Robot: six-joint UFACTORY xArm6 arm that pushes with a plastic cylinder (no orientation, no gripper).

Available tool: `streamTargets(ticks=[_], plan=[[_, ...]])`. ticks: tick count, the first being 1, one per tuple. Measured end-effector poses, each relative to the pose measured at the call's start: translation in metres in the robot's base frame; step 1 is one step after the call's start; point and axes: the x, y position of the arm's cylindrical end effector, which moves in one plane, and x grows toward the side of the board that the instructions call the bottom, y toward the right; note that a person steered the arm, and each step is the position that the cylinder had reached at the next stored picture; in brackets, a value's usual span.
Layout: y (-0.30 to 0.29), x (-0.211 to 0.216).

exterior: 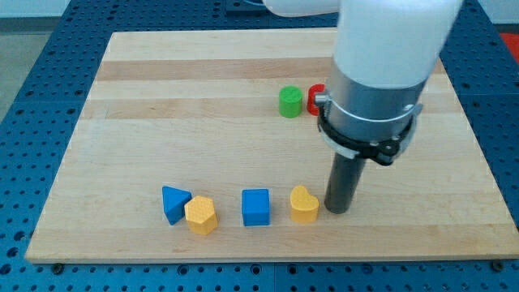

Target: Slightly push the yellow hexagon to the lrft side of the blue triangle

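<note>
The rod's tip (337, 209) rests on the counter (203, 105), just right of the yellow heart-shaped block (304, 204); contact cannot be confirmed. The tool is a plain rod with no jaws to part or close. The yellow hexagon (200, 216) sits near the front edge, touching the right side of the blue triangle (173, 203). A blue cube (255, 208) lies between hexagon and heart. Farther back, a green cylinder (289, 101) stands beside a red block (315, 99), partly hidden by the arm.
</note>
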Motion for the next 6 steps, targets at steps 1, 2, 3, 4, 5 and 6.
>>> streamTargets(ticks=[1, 2, 3, 4, 5, 6], plan=[[-0.013, 0.000], [-0.033, 0.000], [-0.041, 0.000], [-0.021, 0.000], [0.039, 0.012], [0.054, 0.052]])
